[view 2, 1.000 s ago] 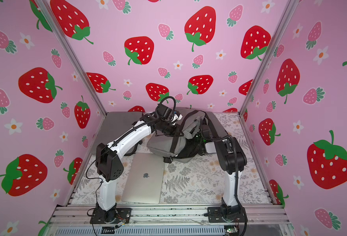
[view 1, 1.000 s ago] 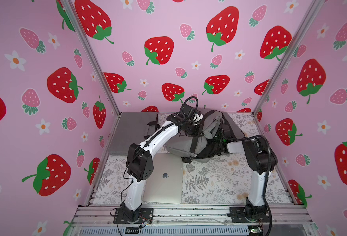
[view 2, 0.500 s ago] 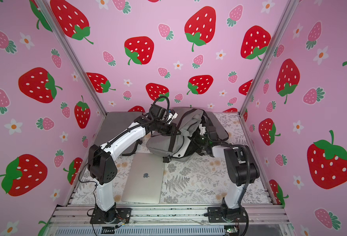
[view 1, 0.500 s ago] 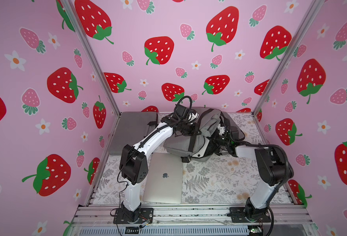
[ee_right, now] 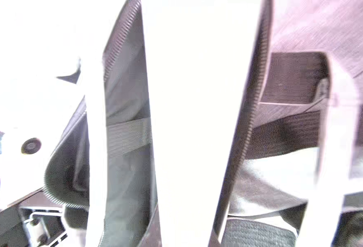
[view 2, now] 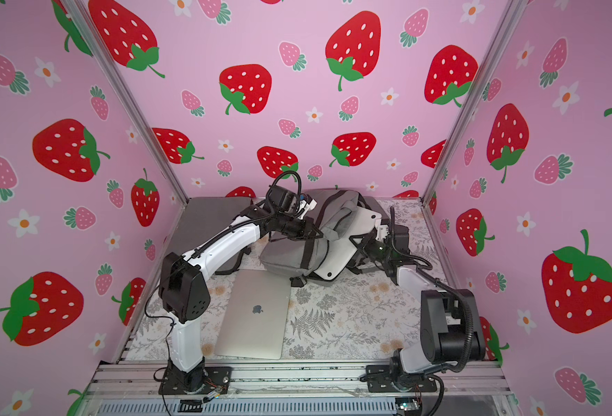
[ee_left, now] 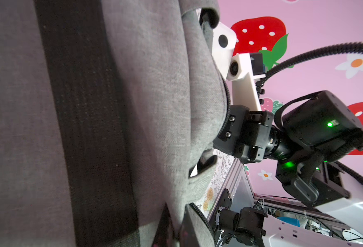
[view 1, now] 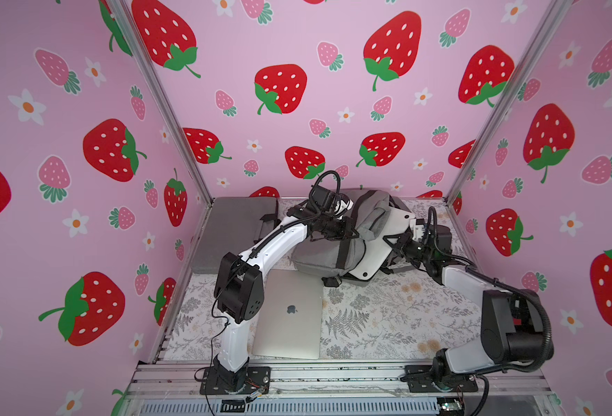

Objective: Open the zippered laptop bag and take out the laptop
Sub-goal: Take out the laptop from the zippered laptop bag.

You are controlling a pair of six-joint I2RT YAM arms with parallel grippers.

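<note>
Left arm (view 1: 279,241) angles far and right with elbow raised, left gripper (view 1: 353,233) pinched closed; right arm (view 1: 466,284) stretches low, far and left, right gripper (view 1: 394,242) jaw gap unreadable.

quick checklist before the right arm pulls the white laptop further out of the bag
1. Left gripper shut on the bag: ok.
2. Right gripper on the white laptop at its edge: ok, though its jaw gap and how deeply it bites cannot be seen.
3. Zipper open along the laptop's side: ok where visible.
4. Laptop fully out of the bag: not ok, one end is inside.
5. Straps clear of the pull path: cannot tell, a dark strap lies near the right gripper.
6. Room to set it down: ok, bare table beside the silver laptop.
</note>
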